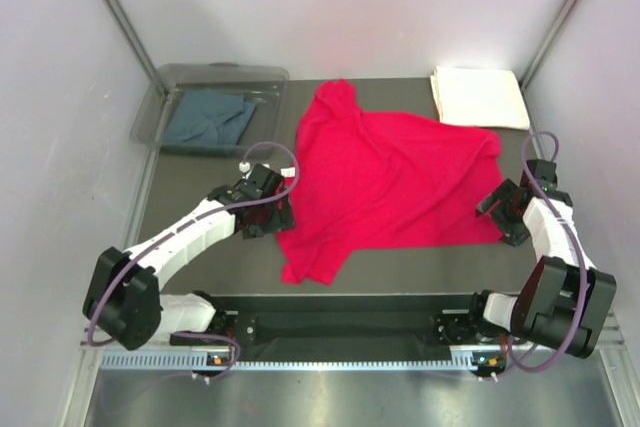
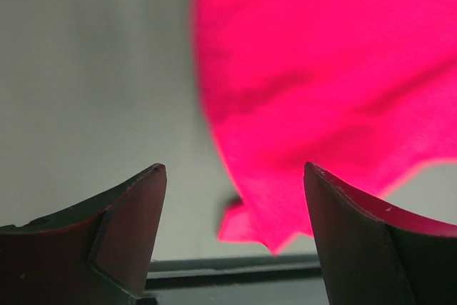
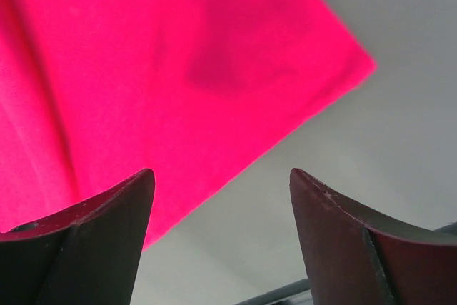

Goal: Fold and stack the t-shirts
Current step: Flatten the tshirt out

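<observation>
A bright red t-shirt [image 1: 385, 179] lies spread and rumpled across the middle of the table. My left gripper [image 1: 283, 209] hovers at its left edge, open, with nothing between the fingers; its wrist view shows the red t-shirt [image 2: 321, 83] and a pointed corner below. At the shirt's right edge my right gripper [image 1: 494, 209] stands open and empty, the red t-shirt's [image 3: 164, 69] straight hem running past its left finger [image 3: 107, 233]. A cream-white folded t-shirt [image 1: 479, 97] rests at the back right. The slate blue-grey t-shirt [image 1: 208, 117] lies crumpled in the bin.
A clear plastic bin [image 1: 160, 107] stands at the back left of the dark table [image 1: 200, 172]. White walls with metal posts enclose the sides. A black rail [image 1: 340, 327] runs along the near edge between the arm bases.
</observation>
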Action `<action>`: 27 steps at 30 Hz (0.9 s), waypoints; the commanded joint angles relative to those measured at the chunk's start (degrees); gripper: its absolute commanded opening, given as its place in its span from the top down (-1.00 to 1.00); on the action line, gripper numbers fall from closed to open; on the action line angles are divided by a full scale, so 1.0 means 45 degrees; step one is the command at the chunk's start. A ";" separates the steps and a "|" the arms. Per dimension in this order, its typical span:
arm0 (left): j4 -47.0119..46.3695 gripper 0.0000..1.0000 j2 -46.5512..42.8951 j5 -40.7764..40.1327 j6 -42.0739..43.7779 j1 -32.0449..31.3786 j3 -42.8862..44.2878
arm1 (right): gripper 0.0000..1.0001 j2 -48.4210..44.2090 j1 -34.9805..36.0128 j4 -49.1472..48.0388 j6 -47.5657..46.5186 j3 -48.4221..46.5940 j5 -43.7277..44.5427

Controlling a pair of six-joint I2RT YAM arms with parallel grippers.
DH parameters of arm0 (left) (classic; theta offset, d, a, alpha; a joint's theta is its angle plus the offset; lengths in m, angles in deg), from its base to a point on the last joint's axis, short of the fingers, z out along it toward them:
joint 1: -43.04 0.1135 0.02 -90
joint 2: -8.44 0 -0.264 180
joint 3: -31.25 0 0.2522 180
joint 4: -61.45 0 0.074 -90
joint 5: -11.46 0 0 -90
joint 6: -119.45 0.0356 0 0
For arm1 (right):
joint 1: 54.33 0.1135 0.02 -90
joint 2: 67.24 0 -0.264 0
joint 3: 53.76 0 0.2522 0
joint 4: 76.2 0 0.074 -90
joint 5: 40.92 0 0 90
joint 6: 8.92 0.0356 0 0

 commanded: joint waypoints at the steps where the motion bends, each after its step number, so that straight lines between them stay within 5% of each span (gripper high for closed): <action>1: -0.0376 -0.66 0.0271 -0.0142 0.0111 0.0894 -0.0359 | -0.54 0.0021 -0.0638 -0.0405 -0.0308 -0.0019 0.0206; 12: -0.2993 -0.47 0.2673 0.2549 0.0560 0.2673 -0.0692 | -0.42 0.0704 -0.2045 -0.0911 -0.0700 0.0118 0.1417; 15: -0.3404 -0.30 0.3162 0.2845 0.0774 0.2771 -0.0634 | -0.35 0.1133 -0.2396 -0.1184 -0.0660 0.0118 0.1378; 20: -0.3327 0.27 0.4178 0.3197 0.1302 0.2869 0.0322 | -0.30 0.1544 -0.2748 -0.1752 -0.0797 0.0196 0.1514; 27: -0.3132 0.42 0.4823 0.3373 0.1458 0.2869 0.1201 | -0.09 0.1973 -0.3120 -0.2455 -0.0661 0.0470 0.1144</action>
